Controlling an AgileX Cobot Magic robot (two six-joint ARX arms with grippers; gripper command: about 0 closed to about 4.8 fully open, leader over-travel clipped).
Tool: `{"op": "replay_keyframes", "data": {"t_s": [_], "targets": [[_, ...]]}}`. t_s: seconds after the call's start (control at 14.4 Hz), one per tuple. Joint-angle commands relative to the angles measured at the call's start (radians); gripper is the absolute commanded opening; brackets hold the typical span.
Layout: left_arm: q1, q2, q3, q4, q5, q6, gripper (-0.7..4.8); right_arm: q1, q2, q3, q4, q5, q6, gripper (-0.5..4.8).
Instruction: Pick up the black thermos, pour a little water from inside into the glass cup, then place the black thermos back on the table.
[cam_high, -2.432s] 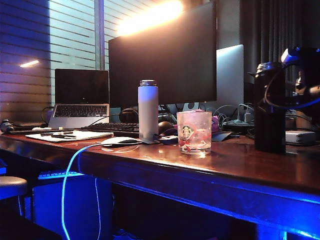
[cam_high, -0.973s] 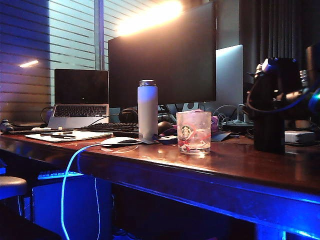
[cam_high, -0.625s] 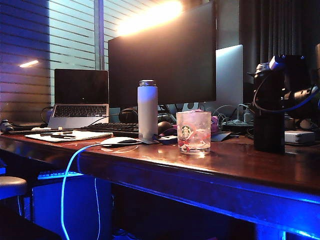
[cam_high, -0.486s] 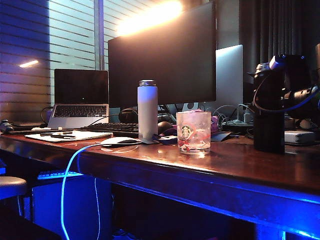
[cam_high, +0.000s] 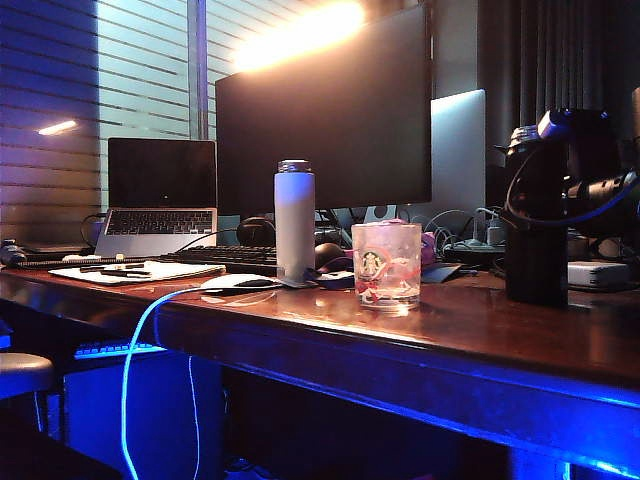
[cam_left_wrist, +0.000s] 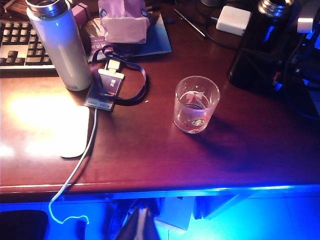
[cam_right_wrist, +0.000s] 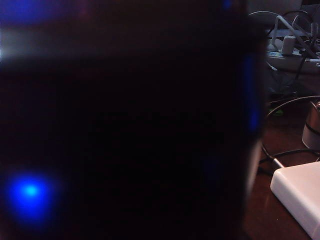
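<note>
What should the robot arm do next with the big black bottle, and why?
Probably finish closing the right gripper on the black thermos, then lift. The thermos fills the right wrist view and stands on the table; the glass cup waits nearby. The left gripper is off the table's front edge.

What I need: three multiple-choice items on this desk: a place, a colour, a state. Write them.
1. The glass cup stands: A on the laptop; B between the white bottle and the black thermos; C behind the monitor.
2. The white bottle's cap is: A red; B green; C silver.
3. The black thermos is: A upright; B on its side; C tipped over the cup.

B: the exterior view shows it between them.
C: the cap shines like metal.
A: it stands on the table, right claw at its upper part, left claw off the front edge.
</note>
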Motion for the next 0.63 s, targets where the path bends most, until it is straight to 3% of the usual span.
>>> {"op": "replay_keyframes", "data": {"t_s": [0.07, 0.63], "targets": [[-0.001, -0.002, 0.003, 0.013, 0.005, -0.003, -0.02, 0.001, -0.008, -0.001, 0.014, -0.009, 0.002, 0.08], [-0.001, -0.002, 0.003, 0.013, 0.004, -0.003, -0.02, 0.007, -0.188, -0.009, -0.068, -0.009, -0.030, 0.08]]}}
